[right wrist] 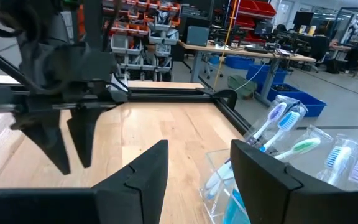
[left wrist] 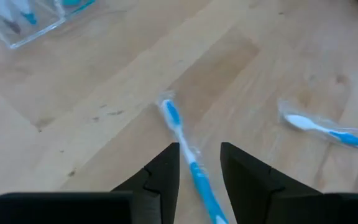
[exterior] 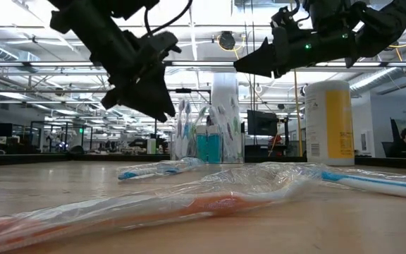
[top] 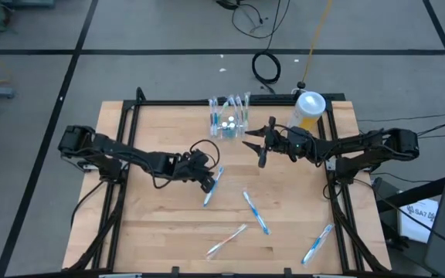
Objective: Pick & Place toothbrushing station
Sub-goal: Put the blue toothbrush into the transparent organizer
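The toothbrushing station [top: 230,120], a clear plastic holder with several toothbrushes standing in it, stands at the table's far middle; the right wrist view shows it close by [right wrist: 278,168]. A blue wrapped toothbrush [top: 213,187] lies flat on the wood. My left gripper [left wrist: 199,165] hovers open above it, one finger on either side of its handle [left wrist: 194,171]. The low view shows its tips [exterior: 159,107] clear of the table. My right gripper [top: 253,149] stands open in the air, pointing level, just near-right of the station.
A yellow canister with a white lid [top: 309,110] stands at the far right. Three more wrapped toothbrushes lie on the near half: one [top: 256,212] mid-table, one [top: 226,241] near the front, one [top: 317,244] at the front right. A black frame [top: 122,139] rims the table.
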